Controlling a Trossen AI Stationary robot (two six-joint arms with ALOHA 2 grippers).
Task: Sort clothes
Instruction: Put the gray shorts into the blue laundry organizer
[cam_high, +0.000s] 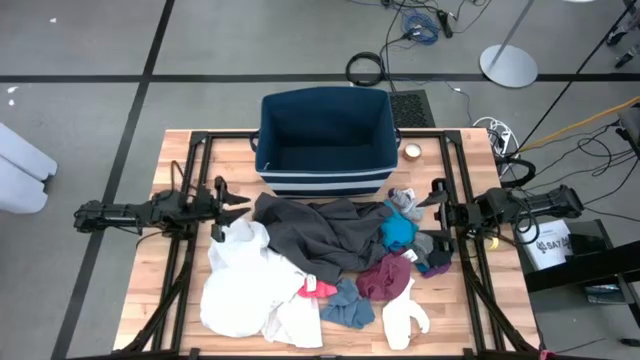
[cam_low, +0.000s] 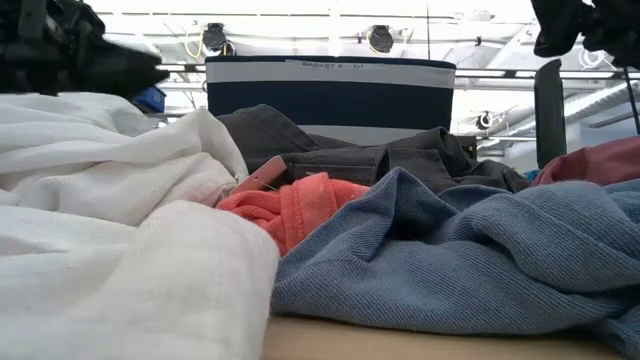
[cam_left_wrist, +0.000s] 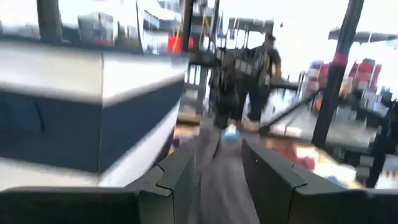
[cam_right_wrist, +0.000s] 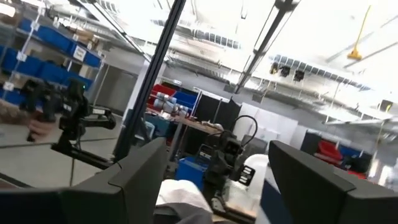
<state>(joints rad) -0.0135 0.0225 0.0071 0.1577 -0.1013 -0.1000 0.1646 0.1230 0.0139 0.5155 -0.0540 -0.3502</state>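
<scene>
The clothes lie in a heap on the wooden table (cam_high: 180, 150), in front of the navy bin (cam_high: 322, 140). A dark grey garment (cam_high: 320, 235) lies in the middle. A large white one (cam_high: 245, 285) lies at the left. Teal (cam_high: 398, 232), maroon (cam_high: 385, 278), red (cam_high: 318, 288) and blue-grey (cam_high: 348, 305) pieces and white socks (cam_high: 408, 315) lie toward the right and near side. My left gripper (cam_high: 240, 205) is open and raised over the heap's left edge; it also shows in the left wrist view (cam_left_wrist: 217, 180). My right gripper (cam_high: 430, 210) is open and raised at the heap's right edge; it also shows in the right wrist view (cam_right_wrist: 217, 180).
The bin's inside shows bare, and it stands at the table's far middle. A small roll of tape (cam_high: 412, 151) lies to the right of the bin. Black frame rails (cam_high: 190, 260) run along both sides of the table. Cables and a stand base lie on the floor beyond the table.
</scene>
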